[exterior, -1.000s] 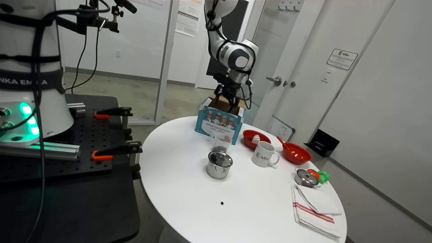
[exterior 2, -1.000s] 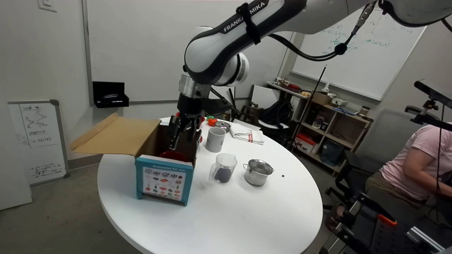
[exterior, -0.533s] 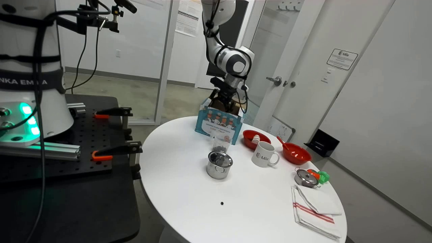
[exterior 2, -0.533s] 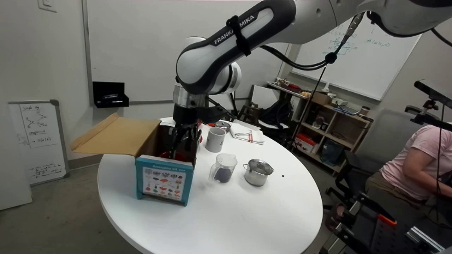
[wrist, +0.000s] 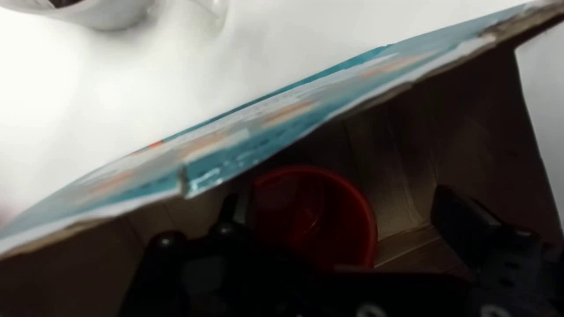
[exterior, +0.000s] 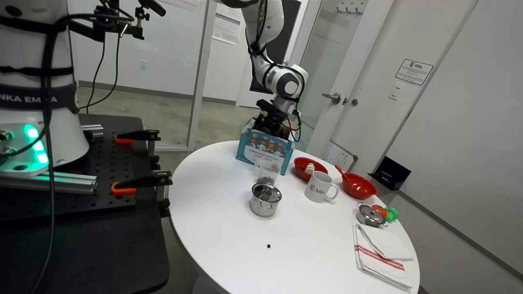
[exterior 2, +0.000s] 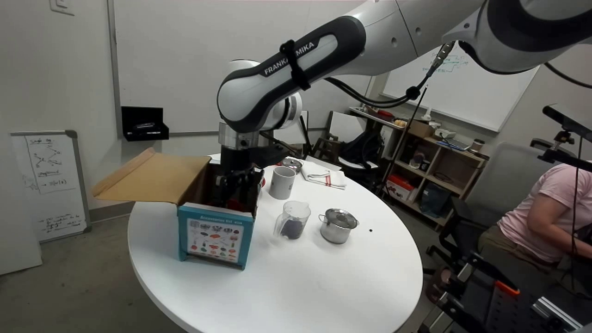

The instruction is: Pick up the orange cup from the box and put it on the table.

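The end effector [wrist: 338, 200] is inside the box [exterior 2: 215, 237], jaws apart; the red cup [wrist: 313, 215], also inside, shows between them. Likely light, stiff, slippery plastic, best pinched across opposite walls near the rim.

the arm [exterior 2: 379, 55] is white, round-jointed, with a black panel [exterior 2: 354, 34] whose letters "franka" and "mika" flank a black strap [exterior 2: 298, 74]. a silver collar [exterior 2: 236, 136] leads to a black gripper [wrist: 339, 198] with pale screws [wrist: 370, 310]. past the edge of the table [exterior: 229, 241], the white base [exterior: 65, 134] has a dark band [exterior: 63, 102], black cables [exterior: 51, 181] and three green lights [exterior: 39, 145].
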